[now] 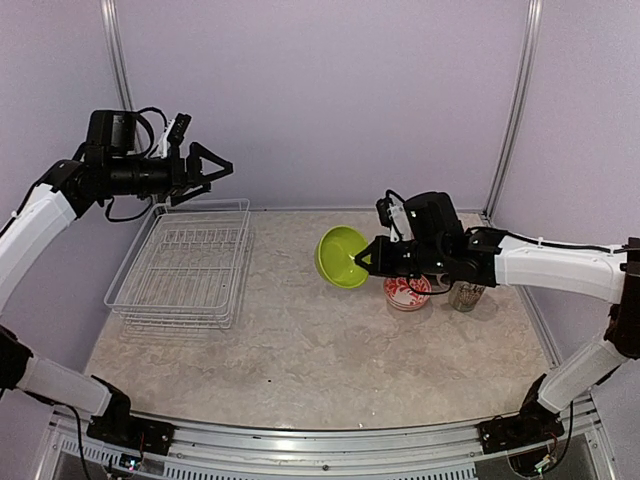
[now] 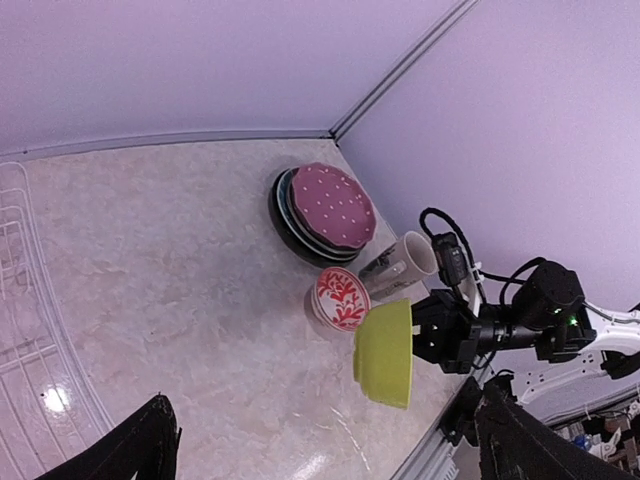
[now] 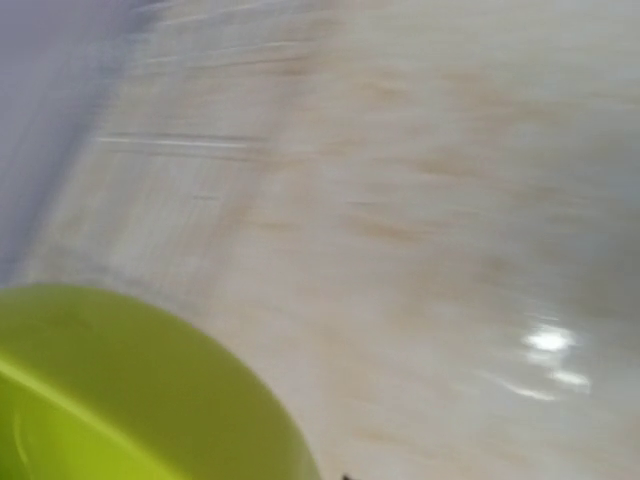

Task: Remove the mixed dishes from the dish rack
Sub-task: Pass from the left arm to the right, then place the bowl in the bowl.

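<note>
At the table's right centre, the right gripper (image 1: 360,258) is closed on the rim of the green bowl (image 1: 341,256). The bowl hangs tilted on edge, clear of the table (image 1: 300,350) and well apart from the rack (image 1: 180,265). First risk: the hold is a thin rim pinch on a smooth, steeply tilted bowl, so a quick swing or wrist roll could let it pivot, slip out and drop. Second risk: the red bowl (image 1: 406,292) sits just beside and below the gripper, with the mug (image 1: 467,296) next to it and the plates (image 2: 325,208) stacked behind. A descent too far right would strike them, and the mug looks likeliest to topple. The right wrist view is blurred, so contact at the pads cannot be checked. The left gripper (image 1: 212,167) is spread wide and carries nothing. It is raised over the rack's far corner near the back wall (image 1: 330,100) and poses no conflict. The rack shows no dishes in the overhead view. For open room, a broad bare stretch lies between the rack and the red bowl and runs toward the near edge, while the right side is crowded. The safest set-down appears to be left of, or in front of, the red bowl.
</note>
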